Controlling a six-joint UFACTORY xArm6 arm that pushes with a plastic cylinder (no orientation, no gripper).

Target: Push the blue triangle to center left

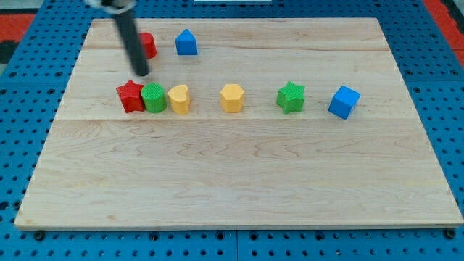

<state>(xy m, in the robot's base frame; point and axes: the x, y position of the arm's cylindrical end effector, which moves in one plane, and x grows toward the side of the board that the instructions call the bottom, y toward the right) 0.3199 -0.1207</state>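
Our rod comes down from the view's top left, and my tip (141, 72) rests on the wooden counter (239, 174) just above the red star (130, 96), apart from it by a small gap. We carry no tool here, only this straight dark rod, so nothing is spread, pressed together or pinching. The blue triangle (186, 43) sits near the view's top edge, to the upper right of my tip and well clear of it. Partly hidden behind the rod is a red cylinder; it lies just left of the blue triangle. Below, a row runs across the counter: the red star touches a green cylinder (154, 98), which touches a yellow block (179, 99) with a rounded, heart-like top. Further right, each apart from the next, stand a yellow hexagon (232, 98), a green star (291, 97) and a blue cube (344, 102).
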